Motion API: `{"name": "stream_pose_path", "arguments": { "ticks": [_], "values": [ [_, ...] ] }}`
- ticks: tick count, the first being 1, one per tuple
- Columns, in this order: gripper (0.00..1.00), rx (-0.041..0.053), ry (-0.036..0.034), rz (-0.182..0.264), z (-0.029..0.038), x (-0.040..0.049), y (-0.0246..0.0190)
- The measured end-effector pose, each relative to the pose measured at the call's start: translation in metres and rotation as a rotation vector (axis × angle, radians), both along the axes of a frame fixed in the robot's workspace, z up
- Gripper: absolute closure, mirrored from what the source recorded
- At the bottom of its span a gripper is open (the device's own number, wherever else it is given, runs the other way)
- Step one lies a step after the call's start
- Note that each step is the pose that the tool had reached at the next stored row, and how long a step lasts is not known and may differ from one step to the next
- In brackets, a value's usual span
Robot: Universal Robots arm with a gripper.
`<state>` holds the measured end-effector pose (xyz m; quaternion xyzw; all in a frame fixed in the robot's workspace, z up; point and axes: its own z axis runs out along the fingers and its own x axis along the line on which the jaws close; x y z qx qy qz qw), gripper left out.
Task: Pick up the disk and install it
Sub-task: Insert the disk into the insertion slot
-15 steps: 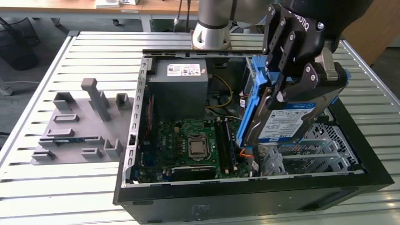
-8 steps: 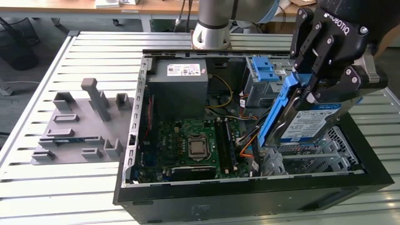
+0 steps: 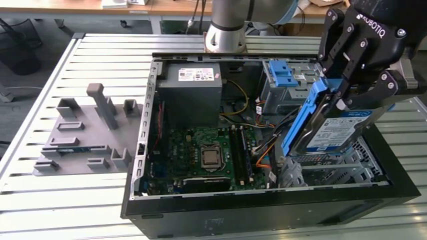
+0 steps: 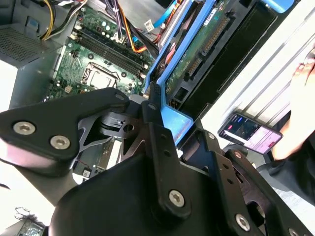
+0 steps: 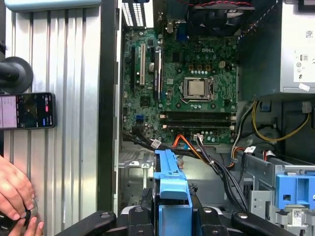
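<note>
I have the claw (image 3: 347,97) clenched on the disk (image 3: 333,131), gripping it by its blue rails. The disk hangs tilted over the exterior view's right end of the open computer case (image 3: 267,202), which lies on its side on the slatted bench (image 3: 67,200). The disk's lower end sits down at a perforated metal bay (image 3: 350,162), and I cannot tell whether the two touch. Inside the case, the green motherboard (image 3: 207,152) fills the middle and the grey power-supply box (image 3: 190,95) sits at the far side. A grey cage with a blue latch (image 3: 287,75) stands just beside the disk, farther back. Bundled cables (image 3: 257,145) run between the motherboard and the bay, close against the disk's blue rail. On the bench at the exterior view's left rests a grey moulded fixture (image 3: 87,132), well apart from the case. In the first wrist view a phone (image 5: 27,110) lies on the bench beside the case, with a person's hand (image 5: 15,196) near it.
</note>
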<state>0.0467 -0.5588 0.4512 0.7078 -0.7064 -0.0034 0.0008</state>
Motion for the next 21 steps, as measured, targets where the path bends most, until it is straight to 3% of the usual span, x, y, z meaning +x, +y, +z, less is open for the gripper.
{"name": "stream_pose_path", "arguments": {
  "ticks": [9, 13, 21],
  "values": [
    [0.64, 0.0, 0.0, 0.0, 0.0, 0.0003, 0.0],
    [0.64, 0.0001, 0.0, 0.0, -0.0001, 0.0089, 0.0],
    [0.64, 0.0, 0.0001, -0.002, -0.0012, 0.0114, -0.0031]
  ]
}}
